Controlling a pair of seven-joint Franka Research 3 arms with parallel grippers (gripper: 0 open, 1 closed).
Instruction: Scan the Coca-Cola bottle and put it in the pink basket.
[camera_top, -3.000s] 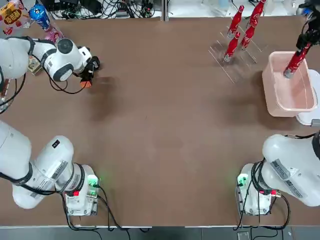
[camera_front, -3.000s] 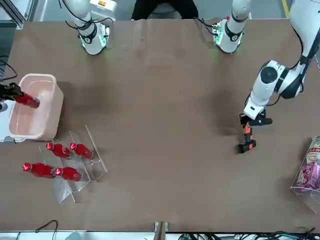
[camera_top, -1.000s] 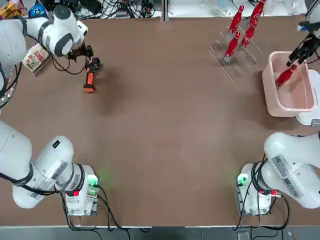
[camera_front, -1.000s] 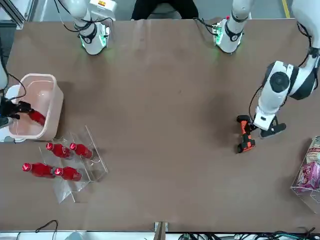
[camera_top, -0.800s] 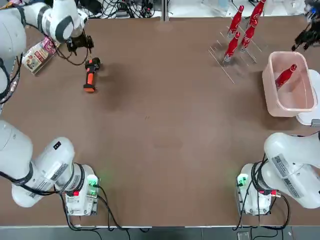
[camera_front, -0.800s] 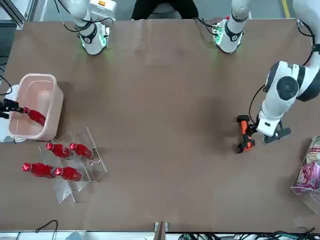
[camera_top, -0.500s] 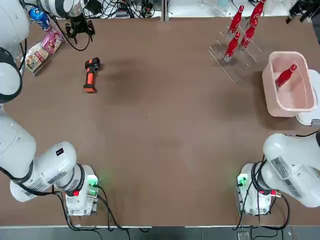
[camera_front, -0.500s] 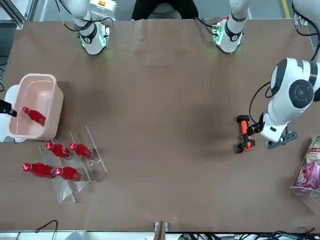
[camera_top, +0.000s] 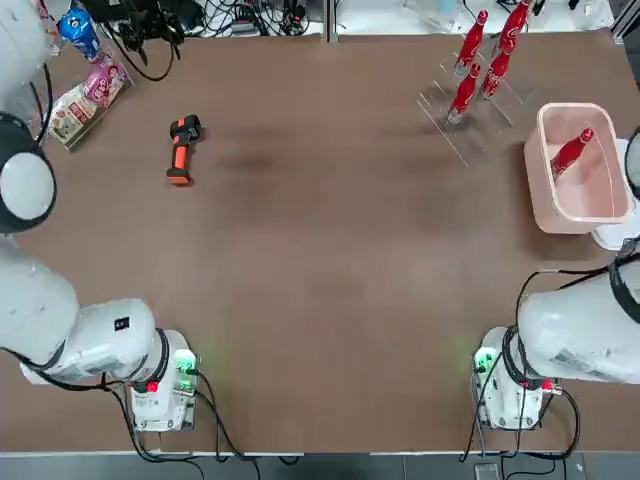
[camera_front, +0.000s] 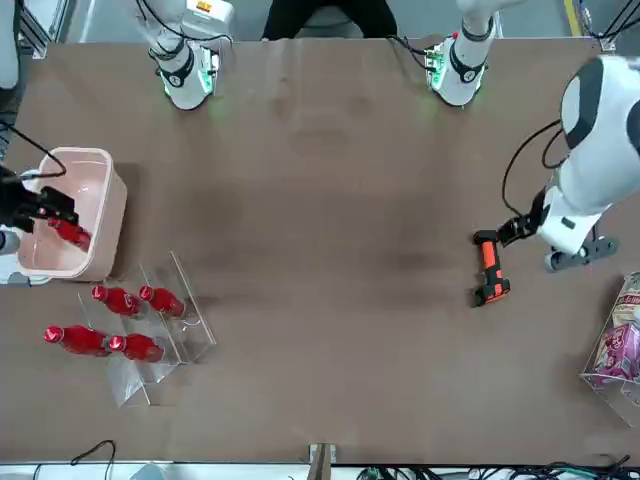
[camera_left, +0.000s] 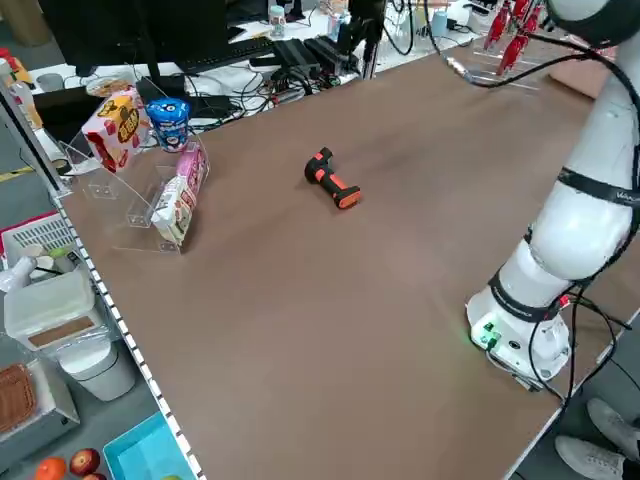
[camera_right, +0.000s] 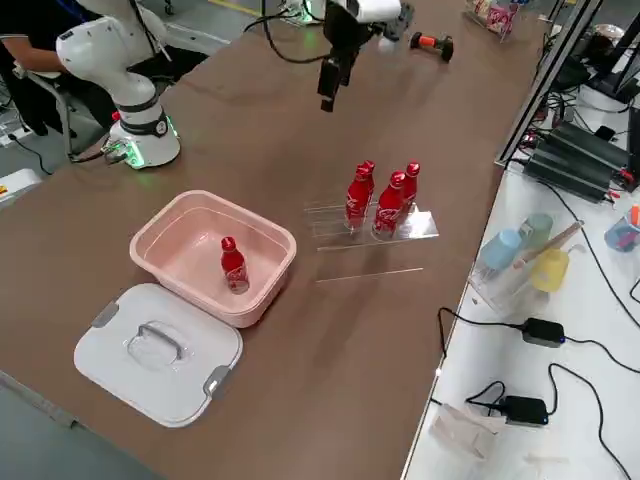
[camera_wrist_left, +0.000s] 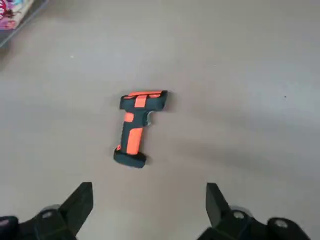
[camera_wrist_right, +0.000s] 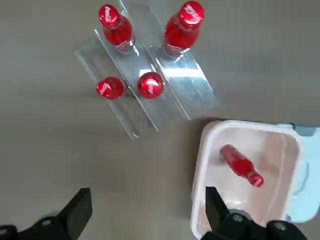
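Coca-Cola bottle (camera_top: 570, 152) lay in pink basket (camera_top: 545, 205), far right. Likely rigid, slick, light; best pinched mid-body. Both grippers (camera_wrist_left: 148, 212) (camera_wrist_right: 148, 215) spread wide, empty.

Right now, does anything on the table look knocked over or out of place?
Nothing alarming. The Coca-Cola bottle leans inside the pink basket instead of standing like the four racked bottles, and the scanner lies on its side.
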